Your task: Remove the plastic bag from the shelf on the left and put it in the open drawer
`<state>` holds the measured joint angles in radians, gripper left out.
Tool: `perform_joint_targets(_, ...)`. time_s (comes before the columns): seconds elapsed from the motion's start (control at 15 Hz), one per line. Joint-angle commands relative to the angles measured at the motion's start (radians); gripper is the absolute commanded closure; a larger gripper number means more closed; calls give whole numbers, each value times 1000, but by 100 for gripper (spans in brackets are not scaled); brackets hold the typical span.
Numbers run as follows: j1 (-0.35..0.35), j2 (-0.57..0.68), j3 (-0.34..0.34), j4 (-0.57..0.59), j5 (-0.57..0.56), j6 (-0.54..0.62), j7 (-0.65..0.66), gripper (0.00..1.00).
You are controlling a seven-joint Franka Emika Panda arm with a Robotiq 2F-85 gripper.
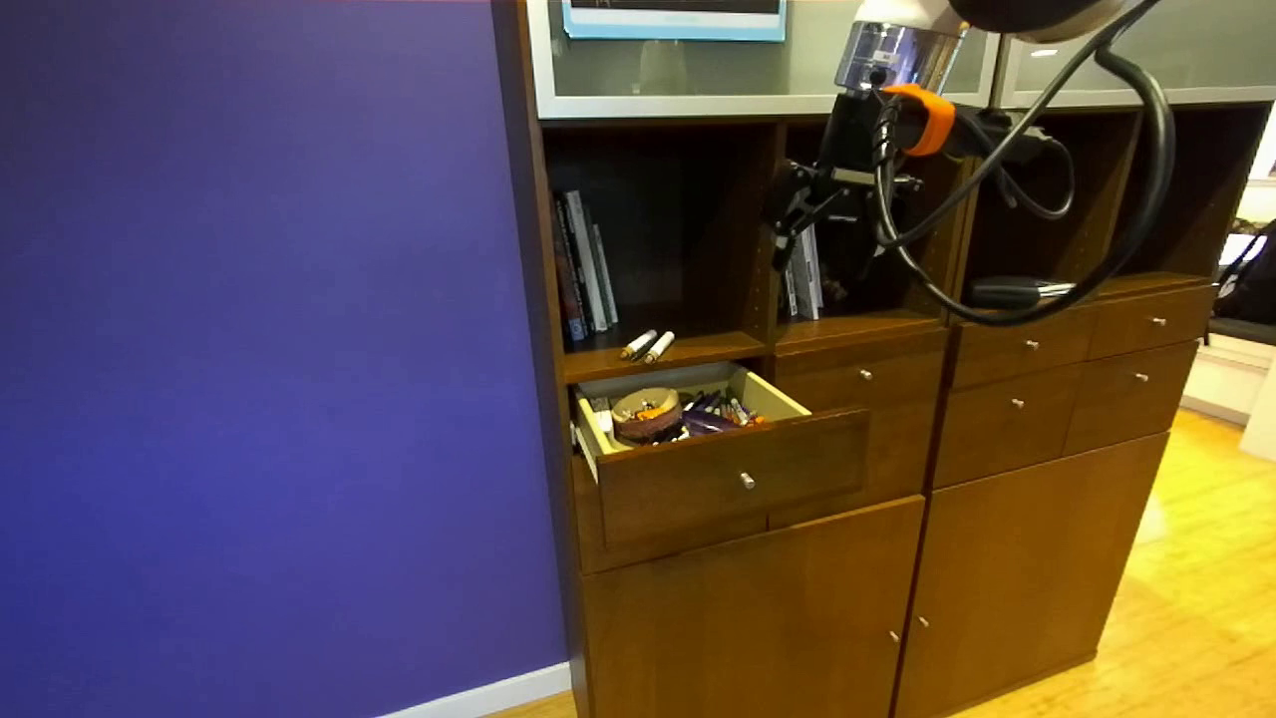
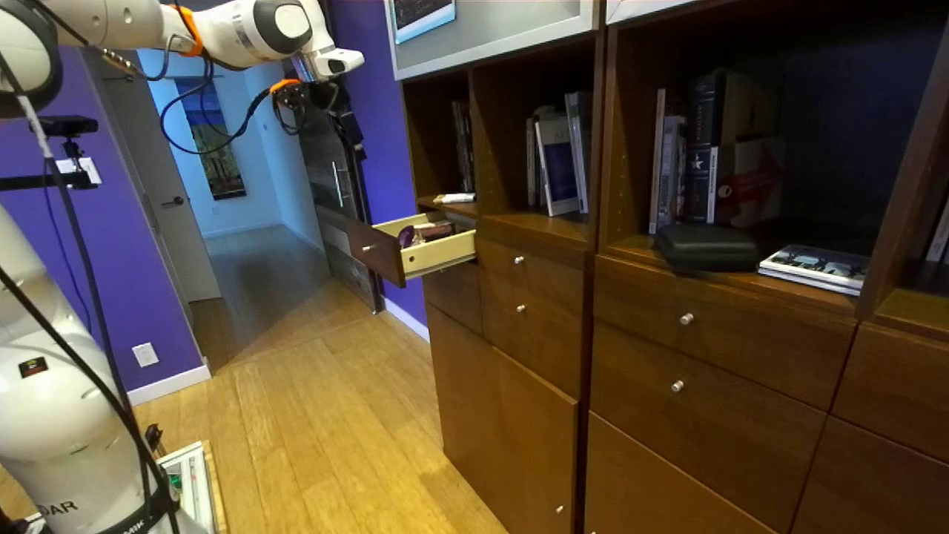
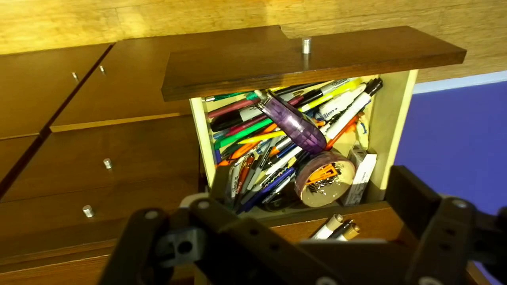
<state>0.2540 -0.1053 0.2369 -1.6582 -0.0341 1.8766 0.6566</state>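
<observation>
Seeing no plastic bag, I find white markers [image 1: 660,346] on the left shelf [image 1: 713,346], above the open drawer [image 1: 688,494]. The gripper [image 3: 315,185] hangs higher, spread wide and empty; I'd locate the bag, then reach in slowly, clearing the divider [image 2: 491,141].

From above we have a free way into the drawer [image 3: 396,109]; its front panel [image 3: 328,57] bars a low approach. Pens [image 3: 253,128] fill most of it, a purple object [image 3: 295,123] lies across them, and a bowl [image 3: 345,180] stands toward the back with a box [image 3: 361,179] just beside it. On the shelf [image 1: 713,346] above, 2 markers [image 1: 659,347] lie at the edge, but we see room between the books [image 1: 588,264] and the divider [image 1: 762,309]. Near our parted gripper [image 3: 311,183], a cable [image 1: 1160,160] loops lower than its fingertips [image 1: 782,257] in an exterior view.
</observation>
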Motion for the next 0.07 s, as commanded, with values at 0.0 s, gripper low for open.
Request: perform_joint_targets(0.0, -16, 2, 15, 3, 1, -3, -1, 0)
